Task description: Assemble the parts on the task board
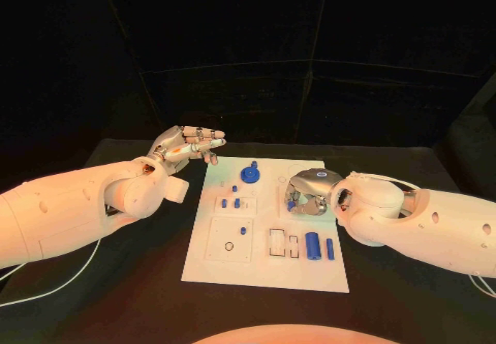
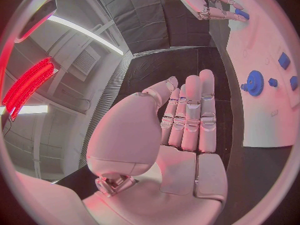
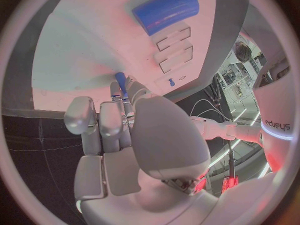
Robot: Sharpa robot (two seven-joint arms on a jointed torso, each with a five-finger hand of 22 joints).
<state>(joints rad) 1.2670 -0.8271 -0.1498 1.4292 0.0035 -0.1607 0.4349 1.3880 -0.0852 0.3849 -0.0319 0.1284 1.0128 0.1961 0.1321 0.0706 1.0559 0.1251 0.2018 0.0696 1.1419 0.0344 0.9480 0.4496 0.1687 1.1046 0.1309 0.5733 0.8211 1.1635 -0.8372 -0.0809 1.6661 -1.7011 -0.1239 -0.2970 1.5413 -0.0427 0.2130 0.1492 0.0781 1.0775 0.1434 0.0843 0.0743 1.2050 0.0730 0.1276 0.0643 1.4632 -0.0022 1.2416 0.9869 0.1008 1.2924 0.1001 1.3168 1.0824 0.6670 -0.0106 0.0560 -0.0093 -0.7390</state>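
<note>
The white task board (image 1: 207,265) lies in the middle of the table. My right hand (image 1: 310,190) hovers over its right half and pinches a thin blue peg (image 3: 120,82) between thumb and fingers; the peg's tip (image 1: 297,206) shows under the hand. My left hand (image 1: 191,147) is raised beyond the board's far left corner, fingers close together, holding nothing. On the board lie a blue gear (image 1: 250,173), a thick blue cylinder (image 1: 312,245), a slim blue rod (image 1: 330,249) and several small blue pieces (image 1: 236,203). The left wrist view shows the left hand (image 2: 187,115) flat beside the gear (image 2: 254,82).
A black ring (image 1: 229,247) sits in the near left square of the board, with a small blue peg (image 1: 244,230) above it. Two rectangular slots (image 1: 277,242) lie beside the cylinder (image 3: 165,10). Black table (image 1: 135,287) surrounds the board.
</note>
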